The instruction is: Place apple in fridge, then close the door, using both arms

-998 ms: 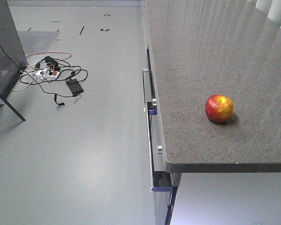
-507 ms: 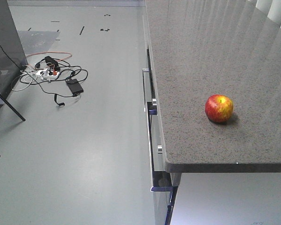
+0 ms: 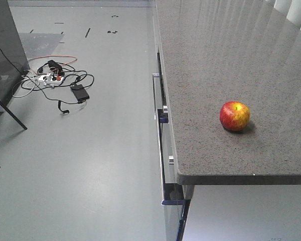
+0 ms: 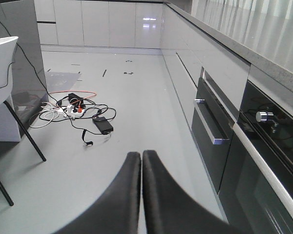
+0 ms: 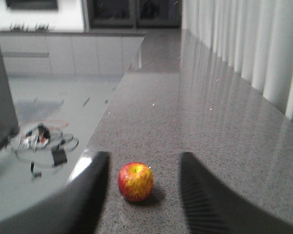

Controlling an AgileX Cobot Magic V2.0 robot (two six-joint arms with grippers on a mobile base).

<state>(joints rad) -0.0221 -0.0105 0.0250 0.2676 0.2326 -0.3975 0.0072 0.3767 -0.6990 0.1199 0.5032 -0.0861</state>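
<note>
**Apple** [image 3: 235,116]: small, red with yellow streaks, stem dimple up. Standing on the desk [image 3: 215,60], near the front edge and set in from the edge above the drawers, toward that near corner. Touched by nothing. Short shadow on the far side.

**Right jaws:** released, spread wide, holding nothing. Two dark fingers [image 5: 90,195] rising from the bottom of the right wrist view, blurred. Apple [image 5: 135,181] framed between them, clear of both.

**Right arm, pose:** held a little above desk height, aimed along the speckled grey desk [image 5: 195,112] straight at the apple, roughly level.

**Left jaws:** clenched on nothing, the two black fingers [image 4: 129,195] pressed flat together along their whole length.

**Left arm, pose:** held beside the desk, above the height of its top, pointing out over the floor [image 4: 127,87] and running alongside the cabinet fronts.

**Desk:** long grey speckled stone top, glossy toward the far end. Metal bar handles [image 3: 162,150] under its side edge. Dark glass oven front with a silver knob [image 4: 263,116] seen from the left wrist.

**Floor:** pale grey. Tangle of cables with a white power strip [image 3: 52,78] and a black adapter [image 3: 80,93], well apart from the desk.

**Curtain** [image 5: 263,48]: pale vertical folds along the far side of the desk.
</note>
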